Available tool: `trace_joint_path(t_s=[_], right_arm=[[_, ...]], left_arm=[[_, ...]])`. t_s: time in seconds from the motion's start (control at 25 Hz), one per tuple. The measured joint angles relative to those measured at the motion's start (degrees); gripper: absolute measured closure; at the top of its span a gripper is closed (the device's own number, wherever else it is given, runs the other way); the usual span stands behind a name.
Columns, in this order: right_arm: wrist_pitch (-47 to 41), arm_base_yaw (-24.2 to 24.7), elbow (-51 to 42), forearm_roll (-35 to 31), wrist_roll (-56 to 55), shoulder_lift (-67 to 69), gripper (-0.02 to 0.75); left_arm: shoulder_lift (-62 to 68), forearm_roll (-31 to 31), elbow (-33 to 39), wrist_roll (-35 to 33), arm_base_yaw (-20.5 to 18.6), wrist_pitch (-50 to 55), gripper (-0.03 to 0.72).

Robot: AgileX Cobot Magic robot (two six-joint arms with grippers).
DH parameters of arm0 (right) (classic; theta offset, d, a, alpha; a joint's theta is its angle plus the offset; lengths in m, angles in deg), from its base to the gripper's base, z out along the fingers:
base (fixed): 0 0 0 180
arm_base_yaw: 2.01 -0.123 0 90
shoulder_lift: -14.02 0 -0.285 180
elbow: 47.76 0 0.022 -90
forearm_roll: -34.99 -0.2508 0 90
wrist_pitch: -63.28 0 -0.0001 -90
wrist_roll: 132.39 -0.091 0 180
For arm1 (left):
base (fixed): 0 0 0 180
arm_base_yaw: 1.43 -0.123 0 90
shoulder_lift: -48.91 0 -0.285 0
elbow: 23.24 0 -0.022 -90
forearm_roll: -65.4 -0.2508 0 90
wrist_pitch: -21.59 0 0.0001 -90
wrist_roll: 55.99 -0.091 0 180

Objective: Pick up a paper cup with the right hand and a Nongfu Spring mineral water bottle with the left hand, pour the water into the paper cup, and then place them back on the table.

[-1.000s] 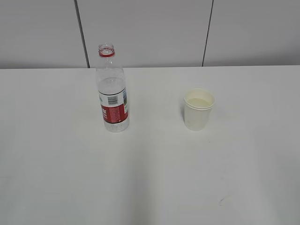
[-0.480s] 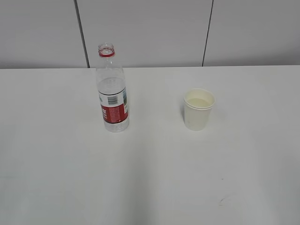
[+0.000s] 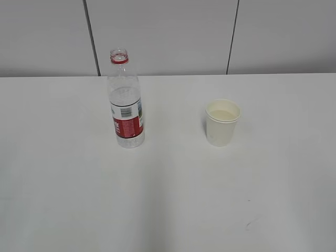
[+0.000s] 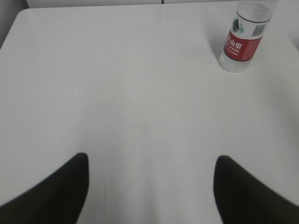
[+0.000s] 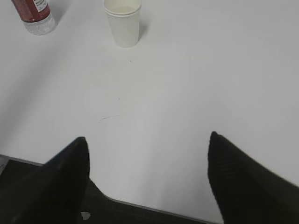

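The uncapped Nongfu Spring bottle (image 3: 126,102) stands upright on the white table (image 3: 168,199), left of centre. It also shows at the top right of the left wrist view (image 4: 244,35) and at the top left corner of the right wrist view (image 5: 33,14). The paper cup (image 3: 222,122) stands upright to the bottle's right and holds some clear water; it shows in the right wrist view (image 5: 123,22). My left gripper (image 4: 152,161) is open and empty, well short of the bottle. My right gripper (image 5: 147,140) is open and empty over the table's near edge, well short of the cup. Neither arm shows in the exterior view.
A grey panelled wall (image 3: 168,34) stands behind the table. The table's near edge (image 5: 154,207) runs under my right gripper, with dark floor below it. Faint scuffs (image 5: 108,118) mark the tabletop.
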Motion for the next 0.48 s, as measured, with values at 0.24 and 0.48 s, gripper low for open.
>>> trace_joint_path(t_s=[0.24, 0.48], right_arm=[[0.0, 0.0, 0.0, 0.0, 0.0, 0.0, 0.148], [0.0, 0.0, 0.0, 0.0, 0.0, 0.0, 0.148]], left_arm=[[0.0, 0.0, 0.0, 0.0, 0.0, 0.0, 0.179], [0.0, 0.0, 0.0, 0.0, 0.0, 0.0, 0.179]])
